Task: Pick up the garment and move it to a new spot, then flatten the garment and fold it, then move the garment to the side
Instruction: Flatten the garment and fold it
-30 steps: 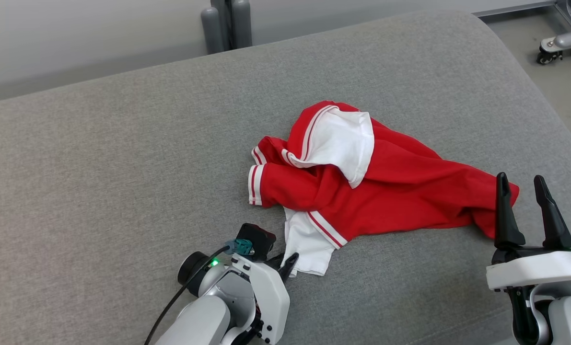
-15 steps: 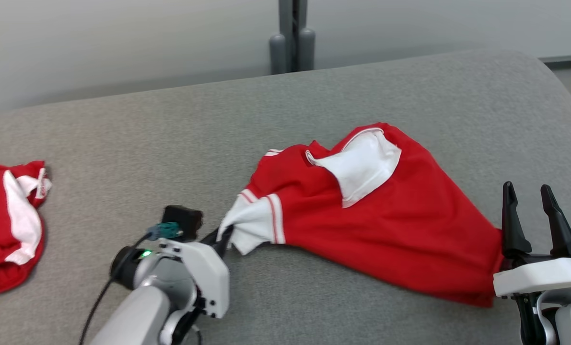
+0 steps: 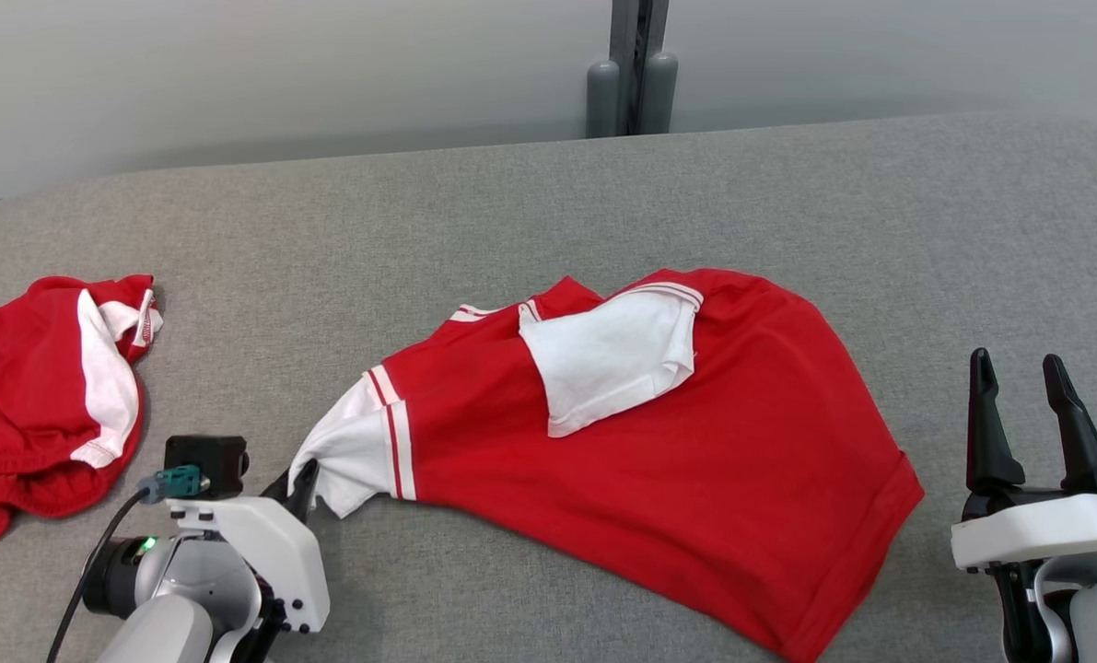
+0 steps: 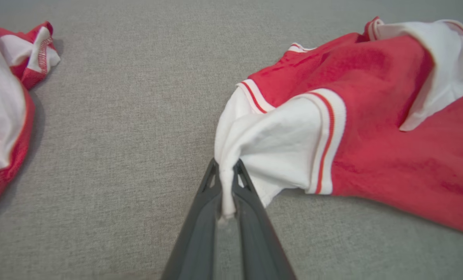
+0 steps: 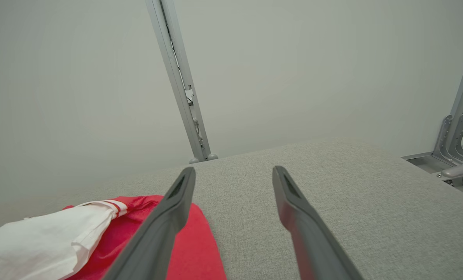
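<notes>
The garment is a red shirt with white sleeves, lying half spread across the middle of the grey padded surface. My left gripper is shut on the tip of its white sleeve at the lower left. In the left wrist view the sleeve cloth is pinched between the two dark fingers of the left gripper. My right gripper stands open at the lower right, just off the garment's right edge, with nothing in it. In the right wrist view the right gripper points across the surface, with the garment low at its left.
A second red and white garment lies bunched at the left edge, also seen in the left wrist view. Grey posts stand behind the far edge. A metal frame stands beyond the surface's right end.
The left gripper has shut on the white sleeve and pulled the garment out flatter and leftwards. The head camera has turned left, bringing the second garment into view. The right gripper stays open.
</notes>
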Available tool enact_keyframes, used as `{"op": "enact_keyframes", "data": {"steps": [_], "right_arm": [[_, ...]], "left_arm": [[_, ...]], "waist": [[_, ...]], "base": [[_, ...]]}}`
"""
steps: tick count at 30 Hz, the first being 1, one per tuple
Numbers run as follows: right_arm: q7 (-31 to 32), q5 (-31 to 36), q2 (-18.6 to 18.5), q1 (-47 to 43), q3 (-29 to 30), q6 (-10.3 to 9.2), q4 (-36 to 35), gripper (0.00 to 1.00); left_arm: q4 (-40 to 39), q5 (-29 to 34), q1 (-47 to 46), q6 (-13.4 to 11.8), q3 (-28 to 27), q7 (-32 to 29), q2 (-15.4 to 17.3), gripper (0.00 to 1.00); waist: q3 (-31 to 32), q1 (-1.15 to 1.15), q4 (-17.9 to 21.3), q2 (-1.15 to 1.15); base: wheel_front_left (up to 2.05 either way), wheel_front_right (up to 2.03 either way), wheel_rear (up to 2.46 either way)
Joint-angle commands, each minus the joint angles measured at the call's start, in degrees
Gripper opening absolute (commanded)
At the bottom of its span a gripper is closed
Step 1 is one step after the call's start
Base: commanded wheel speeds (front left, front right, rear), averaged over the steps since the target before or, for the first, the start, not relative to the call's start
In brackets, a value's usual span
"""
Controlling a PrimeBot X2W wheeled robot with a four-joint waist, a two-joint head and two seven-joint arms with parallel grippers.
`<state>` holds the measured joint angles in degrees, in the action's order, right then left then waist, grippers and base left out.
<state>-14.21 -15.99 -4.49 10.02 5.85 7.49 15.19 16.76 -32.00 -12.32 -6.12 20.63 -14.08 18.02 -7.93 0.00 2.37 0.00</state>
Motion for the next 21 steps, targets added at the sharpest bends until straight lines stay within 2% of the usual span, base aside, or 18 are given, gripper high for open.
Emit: {"op": "enact_keyframes", "data": {"steps": [1, 3, 5, 6, 7, 8, 11, 14, 17, 21], "right_arm": [[-0.05, 0.38, -0.52, 0.26, 0.12, 0.01, 0.05, 1.00], [-0.02, 0.38, -0.56, 0.15, 0.08, 0.01, 0.16, 1.00], [0.04, 0.40, -0.53, -0.01, 0.06, 0.01, 0.24, 1.00], [0.08, 0.40, -0.52, -0.10, 0.03, 0.01, 0.31, 1.00], [0.11, 0.39, -0.55, -0.21, -0.01, 0.01, 0.36, 1.00], [0.13, 0.35, -0.61, -0.29, -0.05, 0.01, 0.40, 1.00], [0.16, 0.28, -0.66, -0.47, -0.13, 0.01, 0.32, 1.00], [0.19, 0.29, -0.67, -0.94, -0.18, 0.01, 0.02, 1.00], [0.20, 0.14, -0.84, -1.15, -0.39, 0.01, -0.49, 1.00], [0.01, -0.47, -1.06, -2.22, -0.98, 0.01, -1.31, 1.00]], "left_arm": [[-0.23, -0.26, 0.62, -0.53, -0.43, 0.42, 0.64, 0.00], [-0.33, -0.45, 1.37, -0.75, -0.76, 0.76, 0.74, 0.10], [-0.37, -0.36, 1.83, -1.41, -1.27, 1.48, 1.00, 0.10], [-0.39, -0.32, 2.18, -1.66, -1.36, 1.79, 1.01, 0.21], [-0.50, -0.51, 2.56, -1.71, -1.42, 2.01, 0.87, 0.64], [-0.79, -0.72, 2.81, -1.83, -1.60, 2.45, 0.76, 1.00], [-1.69, -0.72, 3.24, -2.21, -2.28, 3.72, 1.00, 1.00], [-3.60, -0.02, 4.63, -3.62, -3.74, 6.67, 1.69, 1.00], [-7.00, 1.31, 5.50, -4.59, -5.11, 10.91, 2.59, 1.00], [-11.12, 3.16, 6.57, -4.57, -6.18, 18.12, 2.82, 1.00]], "waist": [[0.12, 0.00, -0.02, 0.00], [0.34, 0.00, -0.05, 0.00], [0.63, 0.00, -0.05, 0.00], [0.82, 0.00, -0.02, 0.00], [1.03, 0.00, 0.01, 0.00], [1.22, 0.00, 0.05, 0.00], [1.59, 0.00, 0.15, 0.00], [2.22, 0.00, 0.40, 0.00], [2.52, 0.00, 0.64, 0.00], [2.80, 0.00, 0.86, 0.00]], "base": [[0.00, 0.00, 0.00], [0.00, 0.00, 0.00], [0.00, 0.00, 0.00], [0.00, 0.00, 0.00], [0.00, 0.00, 0.00], [0.00, 0.00, 0.00], [0.00, 0.00, 0.00], [0.00, 0.00, 0.00], [0.00, 0.00, 0.00], [0.00, 0.00, 0.00]]}}
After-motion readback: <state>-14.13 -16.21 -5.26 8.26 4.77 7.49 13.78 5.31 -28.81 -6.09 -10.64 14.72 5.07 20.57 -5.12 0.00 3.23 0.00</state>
